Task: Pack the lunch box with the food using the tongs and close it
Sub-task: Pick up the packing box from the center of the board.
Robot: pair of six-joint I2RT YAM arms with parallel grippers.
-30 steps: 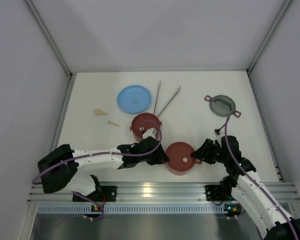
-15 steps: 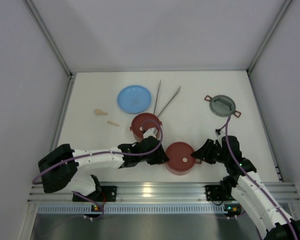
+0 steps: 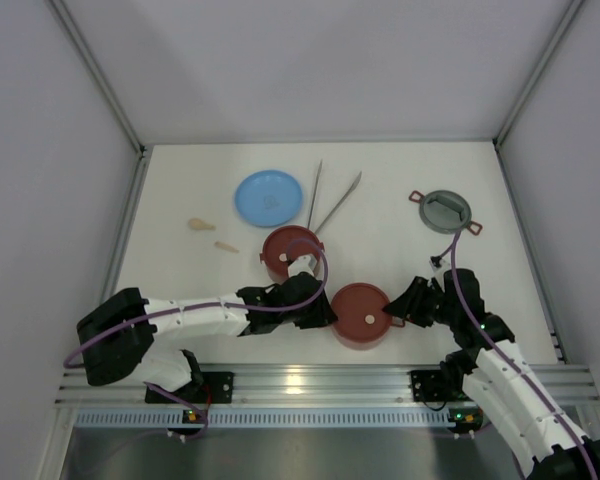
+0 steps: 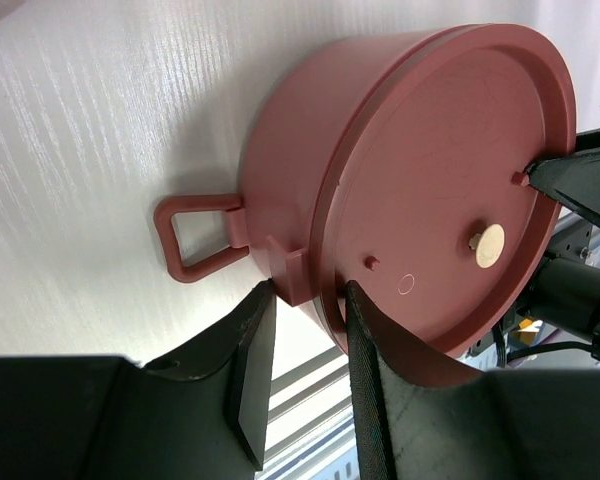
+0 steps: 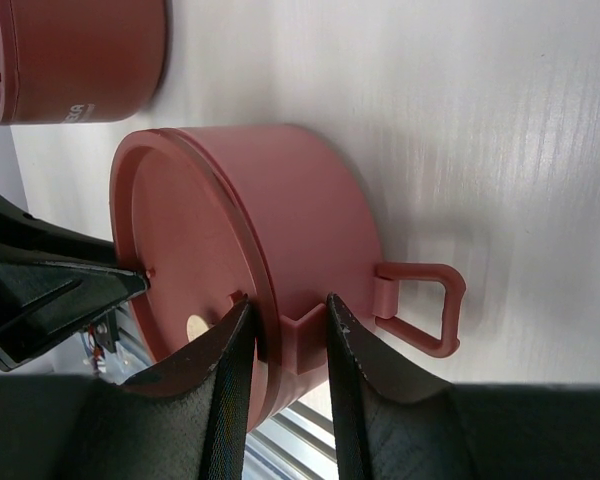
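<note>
The lunch box stands apart as two dusty-red bowls, each with a flat maroon lid. The near bowl [image 3: 361,316] [image 4: 420,170] [image 5: 280,210] sits between my arms, and the far bowl [image 3: 292,251] [image 5: 75,60] lies behind it. My left gripper [image 3: 325,314] [image 4: 308,292] is shut on the near bowl's left rim lug beside its loop handle [image 4: 195,235]. My right gripper [image 3: 396,312] [image 5: 287,305] is shut on the opposite lug, one finger on the lid face. The silver tongs [image 3: 313,198] lie in a V behind the bowls. The food is out of view.
A light-blue plate [image 3: 269,197] lies at the back left, beside the tongs. The grey, red-handled top lid [image 3: 446,211] rests at the back right. Two small pale bits [image 3: 198,224] lie left of the far bowl. The metal rail runs just in front of the near bowl.
My right gripper's jaws have closed in onto the near bowl's rim lug. The left gripper keeps its grip, and both arms and the bowl have barely moved.
</note>
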